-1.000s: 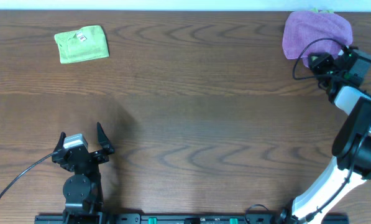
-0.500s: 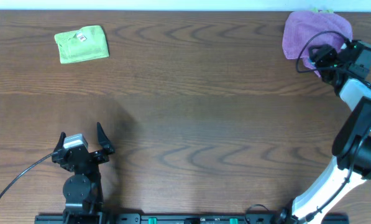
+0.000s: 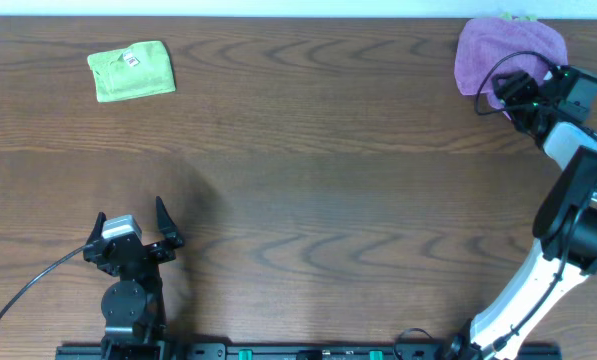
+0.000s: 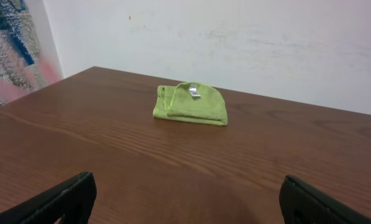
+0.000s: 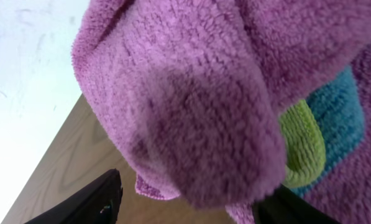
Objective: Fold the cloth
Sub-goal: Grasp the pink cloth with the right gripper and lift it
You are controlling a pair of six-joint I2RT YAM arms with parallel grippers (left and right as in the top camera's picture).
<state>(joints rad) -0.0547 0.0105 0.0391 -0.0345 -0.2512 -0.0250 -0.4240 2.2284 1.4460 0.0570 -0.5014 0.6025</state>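
Observation:
A purple cloth (image 3: 508, 50) lies bunched at the far right corner of the table. It fills the right wrist view (image 5: 191, 93), its thick fold bulging down between my right gripper's fingers. My right gripper (image 3: 518, 92) (image 5: 188, 208) sits at the cloth's near edge, open, its jaws standing wide on either side of the fold. A folded green cloth (image 3: 131, 70) (image 4: 191, 104) with a small tag lies at the far left. My left gripper (image 3: 131, 215) (image 4: 191, 202) rests open near the front edge, well short of the green cloth.
Green (image 5: 303, 143) and blue fabric (image 5: 337, 118) shows under the purple cloth. A white wall (image 4: 235, 37) runs along the table's far edge. The brown wooden table (image 3: 328, 190) stretches between the two cloths.
My right gripper has opened and let go of the purple cloth, and it has shifted slightly toward the far edge. The left arm has not moved.

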